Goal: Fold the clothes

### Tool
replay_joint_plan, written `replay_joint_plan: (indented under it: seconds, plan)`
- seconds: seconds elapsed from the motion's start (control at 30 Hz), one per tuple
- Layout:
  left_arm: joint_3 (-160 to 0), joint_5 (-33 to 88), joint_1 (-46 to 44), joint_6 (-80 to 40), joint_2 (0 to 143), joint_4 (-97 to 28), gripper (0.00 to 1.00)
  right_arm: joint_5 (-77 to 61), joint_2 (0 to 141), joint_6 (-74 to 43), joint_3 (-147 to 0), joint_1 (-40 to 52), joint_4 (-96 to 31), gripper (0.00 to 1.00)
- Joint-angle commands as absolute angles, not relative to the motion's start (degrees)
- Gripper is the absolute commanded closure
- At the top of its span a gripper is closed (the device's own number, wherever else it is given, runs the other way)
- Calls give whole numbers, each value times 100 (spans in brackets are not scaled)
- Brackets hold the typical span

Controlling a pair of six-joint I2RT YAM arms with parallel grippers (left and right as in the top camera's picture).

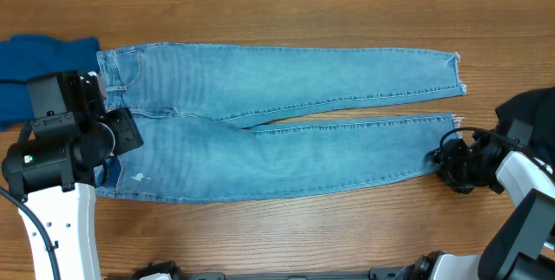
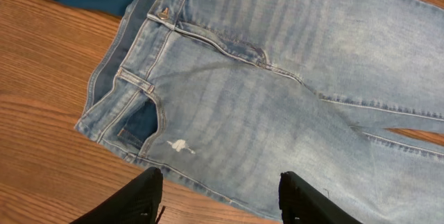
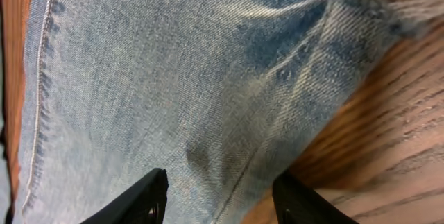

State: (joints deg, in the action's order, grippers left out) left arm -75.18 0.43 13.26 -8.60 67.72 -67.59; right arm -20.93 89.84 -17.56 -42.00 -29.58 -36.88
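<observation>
Judging the jeans (image 1: 286, 124) soft, limp, fairly heavy denim, likely to sag; spread flat on the table (image 1: 260, 237), waistband (image 2: 128, 61) at 9 o'clock, hems at 3. Best pinched at thick seams. Hovering with left gripper (image 2: 218, 200) parted near the waistband, right gripper (image 3: 220, 200) parted over the frayed hem (image 3: 388, 2), holding nothing.

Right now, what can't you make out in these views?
1. Royal-blue garment: overhead, cut by left edge, left arm covers part.
2. Jeans near hem: overhead, right end effector partly hides it; right wrist, fringe blurred.
3. Left end effector finger bases: left wrist, cut by bottom edge.
</observation>
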Motion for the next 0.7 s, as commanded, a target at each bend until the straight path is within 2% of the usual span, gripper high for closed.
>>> replay_joint_plan:
  seconds: [0.0, 0.17, 0.23, 0.5, 0.67]
  plan:
    - [-7609, 110, 1347, -775, 6737, -6742, 43, -1975, 9078, -1831, -3879, -2947, -3516, 47]
    - [-7609, 108, 1347, -773, 6737, -6722, 43, -2338, 9078, -1955, -3736, -2947, -3103, 48]
    - [-7609, 110, 1347, -773, 6737, -6722, 42, -2523, 9078, -1981, -3734, -2947, -3055, 52]
    - [-7609, 108, 1347, -773, 6737, -6724, 42, -2532, 9078, -2222, -3732, -2947, -3201, 79]
    - [-7609, 108, 1347, -738, 6737, -6751, 43, -2469, 9041, -2246, -3861, -2947, -3505, 86]
